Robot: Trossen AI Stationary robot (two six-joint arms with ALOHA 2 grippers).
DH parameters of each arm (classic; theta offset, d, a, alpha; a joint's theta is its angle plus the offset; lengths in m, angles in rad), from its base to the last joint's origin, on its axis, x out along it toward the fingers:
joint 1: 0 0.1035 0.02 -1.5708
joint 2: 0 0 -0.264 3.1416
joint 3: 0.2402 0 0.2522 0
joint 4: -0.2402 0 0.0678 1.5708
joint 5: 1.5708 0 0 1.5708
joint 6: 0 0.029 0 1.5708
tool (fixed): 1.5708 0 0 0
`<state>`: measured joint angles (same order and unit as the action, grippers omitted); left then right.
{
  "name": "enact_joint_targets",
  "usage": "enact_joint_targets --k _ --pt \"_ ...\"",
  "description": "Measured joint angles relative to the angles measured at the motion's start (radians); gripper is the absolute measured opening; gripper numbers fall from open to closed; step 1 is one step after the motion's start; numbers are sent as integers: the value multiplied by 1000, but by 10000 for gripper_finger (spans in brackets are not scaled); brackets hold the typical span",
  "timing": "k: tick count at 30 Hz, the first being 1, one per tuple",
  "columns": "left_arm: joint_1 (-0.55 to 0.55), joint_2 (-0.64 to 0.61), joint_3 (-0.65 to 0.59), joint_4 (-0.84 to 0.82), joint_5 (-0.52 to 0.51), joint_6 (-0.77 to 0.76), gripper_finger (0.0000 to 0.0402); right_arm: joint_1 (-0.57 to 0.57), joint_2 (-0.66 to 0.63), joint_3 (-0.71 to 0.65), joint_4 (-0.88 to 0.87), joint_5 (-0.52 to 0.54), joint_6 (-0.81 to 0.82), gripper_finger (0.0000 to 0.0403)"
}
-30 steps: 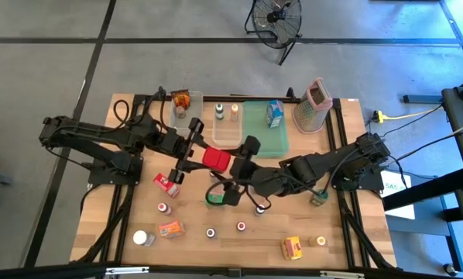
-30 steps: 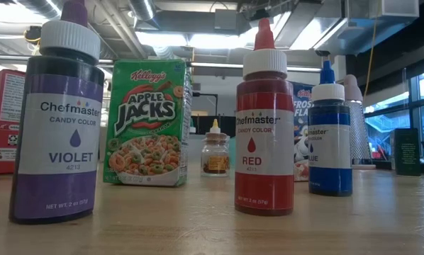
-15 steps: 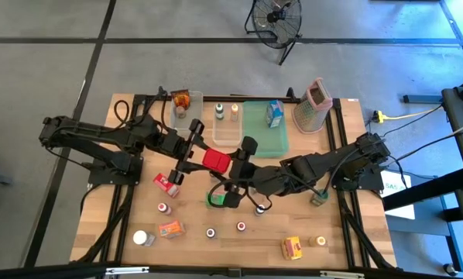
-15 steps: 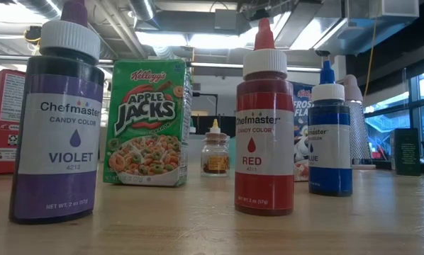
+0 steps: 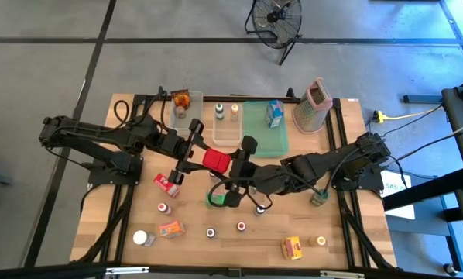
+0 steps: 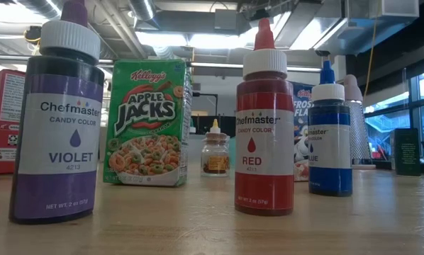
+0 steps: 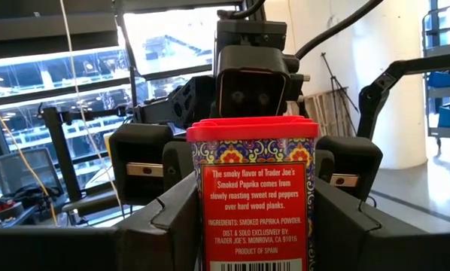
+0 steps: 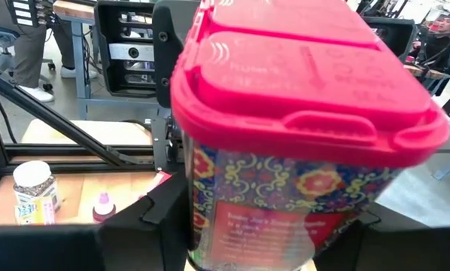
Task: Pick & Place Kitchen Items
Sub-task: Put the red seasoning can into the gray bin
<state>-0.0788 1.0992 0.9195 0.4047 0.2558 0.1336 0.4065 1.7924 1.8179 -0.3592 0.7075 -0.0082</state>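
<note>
- Grey concrete floor surrounds a wooden desk (image 5: pixel 348 232) where two dark arms meet at mid-desk over a scatter of small groceries.
- Between them hangs a red-lidded smoked paprika tin (image 5: pixel 215 160), lifted off the wood and held between the two wrists, with the left gripper (image 5: pixel 197 159) on its left-hand side and the right gripper (image 5: pixel 235 166) on its right.
- From the left wrist view, the left gripper pinches the tin (image 7: pixel 253 203) low on its flanks, label facing the camera, lid facing up.
- From the right wrist view, the right gripper's dark fingers (image 8: pixel 146 218) grip the tin (image 8: pixel 285 150) below its lid.
- Judging by this, the moment is a handover: the tin's long axis runs roughly upright between the two arms, base down, lid up, so each gripper has its own side.
- Beyond the tin at the desk's far edge sit a clear bin (image 5: pixel 228 128) and a green tray (image 5: pixel 264 132), both nearer the right arm's reach than the left's, the likely reason for the pass.
- At desk level, violet (image 6: pixel 56 120), red (image 6: pixel 264 127) and blue (image 6: pixel 330 134) candy-colour bottles and an Apple Jacks box (image 6: pixel 147 122) stand untouched.
</note>
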Motion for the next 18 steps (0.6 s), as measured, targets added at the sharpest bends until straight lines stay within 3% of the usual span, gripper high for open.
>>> enact_joint_targets --k 6,18 --pt "0 0 0 -9 -2 10 185 0 0 0 -5 -4 0 200" --pt "-14 1 0 -14 -55 10 240 0 0 0 -11 -23 -3 200"
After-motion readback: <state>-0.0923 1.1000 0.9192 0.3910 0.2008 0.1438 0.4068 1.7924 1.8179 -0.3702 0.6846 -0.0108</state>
